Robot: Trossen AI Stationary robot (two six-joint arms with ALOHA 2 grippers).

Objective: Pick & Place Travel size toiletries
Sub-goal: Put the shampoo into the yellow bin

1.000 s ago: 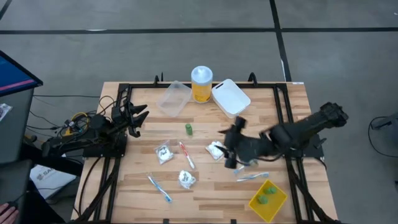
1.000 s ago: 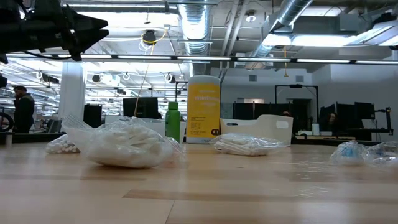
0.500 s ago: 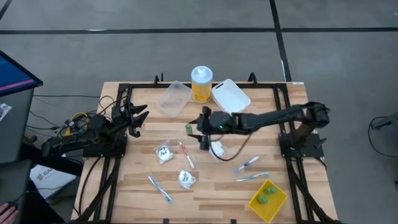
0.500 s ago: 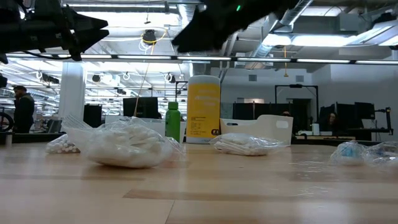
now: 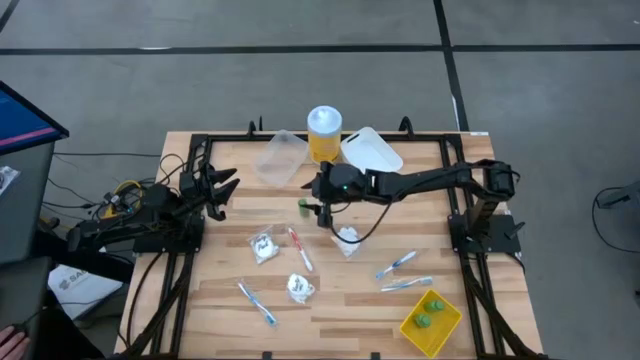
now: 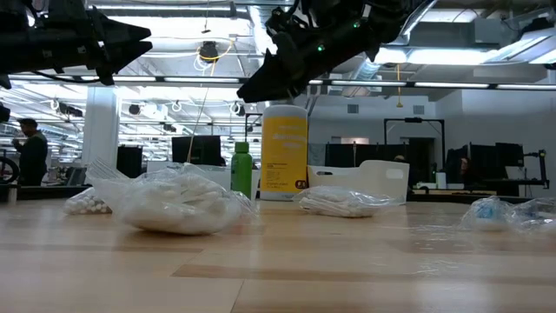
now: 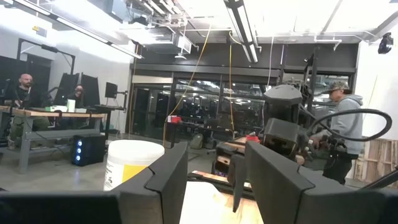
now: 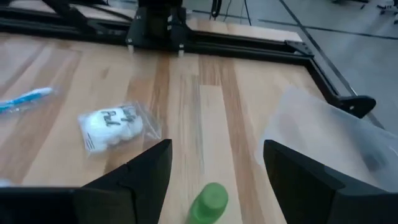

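Note:
One tiny green bottle stands upright on its base on the table; it also shows in the right wrist view and the low view. Two more green bottles lie in a yellow tray. A red-white stick, a blue-white stick and two more blue-white sticks lie flat. Three clear packets rest on the wood. My right gripper hovers open just right of the standing bottle, well above the table. My left gripper waits open at the left edge.
A tall yellow jar with a white lid stands at the far edge between a clear tub and a white tray. A black frame borders the table. Bare wood lies along the near edge between the sticks.
My right arm has stretched out from the table's right-near part toward the left and far side, swinging over the right-hand packet until its gripper stands beside the lone green bottle. No object has moved.

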